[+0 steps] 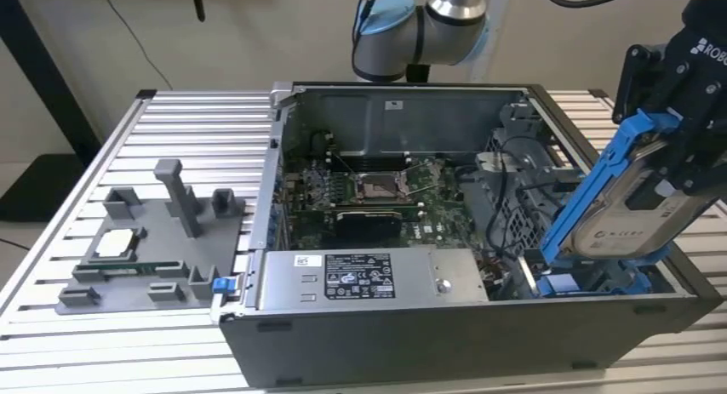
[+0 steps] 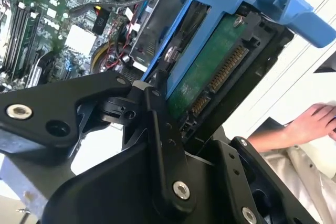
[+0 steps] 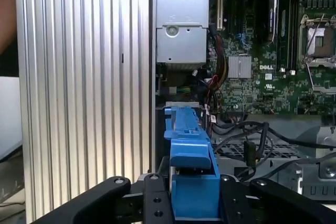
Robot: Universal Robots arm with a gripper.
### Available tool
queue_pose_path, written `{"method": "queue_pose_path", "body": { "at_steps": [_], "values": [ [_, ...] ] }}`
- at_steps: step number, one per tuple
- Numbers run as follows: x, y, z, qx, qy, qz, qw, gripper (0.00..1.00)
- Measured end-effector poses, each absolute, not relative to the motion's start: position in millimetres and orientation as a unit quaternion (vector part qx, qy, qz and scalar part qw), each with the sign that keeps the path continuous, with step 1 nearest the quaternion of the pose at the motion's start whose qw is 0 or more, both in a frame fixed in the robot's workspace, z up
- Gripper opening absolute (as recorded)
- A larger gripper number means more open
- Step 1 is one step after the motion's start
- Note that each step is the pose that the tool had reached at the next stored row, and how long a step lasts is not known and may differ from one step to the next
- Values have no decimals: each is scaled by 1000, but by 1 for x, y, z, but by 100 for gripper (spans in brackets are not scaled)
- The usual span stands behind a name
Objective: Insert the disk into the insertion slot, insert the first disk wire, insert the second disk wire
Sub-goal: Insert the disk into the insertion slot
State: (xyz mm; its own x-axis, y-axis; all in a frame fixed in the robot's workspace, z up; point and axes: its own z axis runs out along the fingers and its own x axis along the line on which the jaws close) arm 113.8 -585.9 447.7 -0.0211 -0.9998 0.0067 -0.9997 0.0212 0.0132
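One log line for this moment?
gripper: shut on disk | disk: tilted, lower end down in case corner | not yet seated

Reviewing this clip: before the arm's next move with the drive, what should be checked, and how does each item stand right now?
1. Grip: ok. The hand is shut on the disk, clamping its blue carrier.
2. Disk seated in the insertion slot: not ok. It hangs steeply tilted, lower end down by the slot, most of it above the case.
3. Disk lined up with the slot's rails: cannot tell.
4. Cables out of the path: cannot tell. Black ones lie near the carrier's end.
5. People clear: not ok. A person's arm is in the second wrist view, beyond the disk.
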Motion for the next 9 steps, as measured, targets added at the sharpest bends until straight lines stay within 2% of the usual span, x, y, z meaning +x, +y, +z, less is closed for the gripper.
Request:
{"method": "queue_pose_path", "body": {
  "at_steps": [4, 9],
  "values": [
    [114, -586, 446, 700, -714, -14, -9, 0],
    [114, -586, 438, 700, -714, -16, -12, 0]
  ]
}}
